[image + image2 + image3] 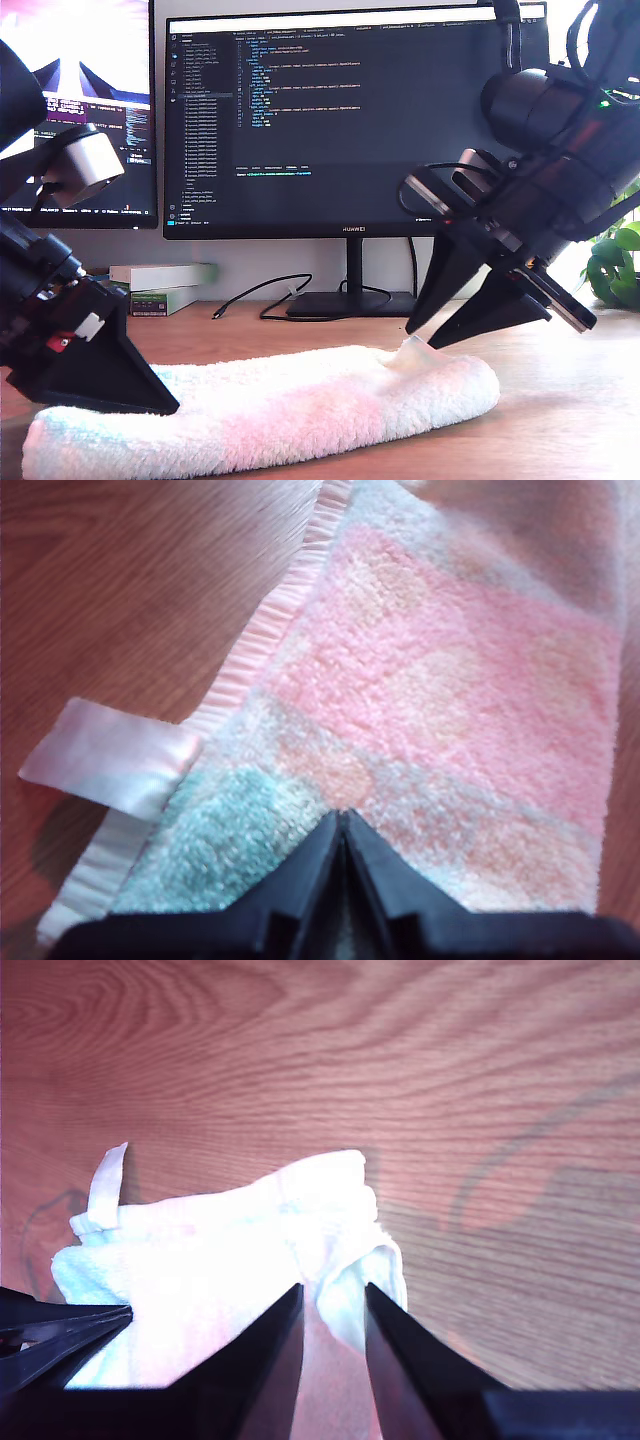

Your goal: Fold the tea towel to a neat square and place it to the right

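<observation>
My first gripper (343, 815): jaws pressed together on the tea towel's mint-green corner; lower left of the exterior view.
My second gripper (333, 1295): jaws slightly apart, at a bunched white fold of the towel; right of centre in the exterior view, tilted down.
Tea towel (300, 410): fluffy pink, mint and white checks, lying as a long folded roll across the lower middle of the exterior view, held at the left end only.
Satin loop (105, 755): pale pink, sticking out from the towel's ribbed edge beside my first gripper.
Desk (560, 430): brown wood grain, under the towel.
Monitor (340, 120): dark screen with code, upper centre, behind the desk.
</observation>
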Controlling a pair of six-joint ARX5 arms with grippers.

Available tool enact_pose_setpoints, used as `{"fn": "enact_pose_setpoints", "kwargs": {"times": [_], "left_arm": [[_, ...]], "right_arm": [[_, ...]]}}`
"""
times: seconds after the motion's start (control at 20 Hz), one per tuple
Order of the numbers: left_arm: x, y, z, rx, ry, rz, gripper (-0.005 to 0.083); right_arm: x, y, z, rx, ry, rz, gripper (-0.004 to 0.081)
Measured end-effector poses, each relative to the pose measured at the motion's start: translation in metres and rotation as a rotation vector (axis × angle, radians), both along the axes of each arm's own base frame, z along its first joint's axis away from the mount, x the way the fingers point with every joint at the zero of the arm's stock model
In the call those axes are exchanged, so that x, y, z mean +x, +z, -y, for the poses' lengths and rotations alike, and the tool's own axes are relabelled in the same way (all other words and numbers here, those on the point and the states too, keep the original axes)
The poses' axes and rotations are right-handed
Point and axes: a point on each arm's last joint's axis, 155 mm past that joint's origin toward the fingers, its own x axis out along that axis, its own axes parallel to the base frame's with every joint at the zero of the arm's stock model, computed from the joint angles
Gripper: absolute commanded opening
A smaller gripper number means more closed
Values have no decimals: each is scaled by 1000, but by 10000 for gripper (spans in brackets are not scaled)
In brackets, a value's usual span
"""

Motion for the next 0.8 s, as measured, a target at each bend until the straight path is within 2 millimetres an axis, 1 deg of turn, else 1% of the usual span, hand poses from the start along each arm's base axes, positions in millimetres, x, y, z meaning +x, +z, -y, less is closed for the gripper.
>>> {"fn": "enact_pose_setpoints", "kwargs": {"times": [0.25, 0.45, 0.6, 0.65, 0.75, 0.8], "left_arm": [[0, 1, 0, -2, 0, 3, -19], [1, 1, 0, -2, 0, 3, -19], [1, 1, 0, -2, 0, 3, -19], [1, 1, 0, -2, 0, 3, -19], [0, 1, 0, -2, 0, 3, -19], [0, 1, 0, -2, 0, 3, -19]], "right_arm": [[3, -2, -1, 4, -12, -1, 165], [2, -17, -1, -5, -16, -42, 164], [6, -16, -3, 4, -16, -21, 154], [9, -14, -4, 9, -17, -8, 126], [13, -11, -5, 21, -25, 9, 18], [15, -10, -6, 27, -31, 11, -13]]}}
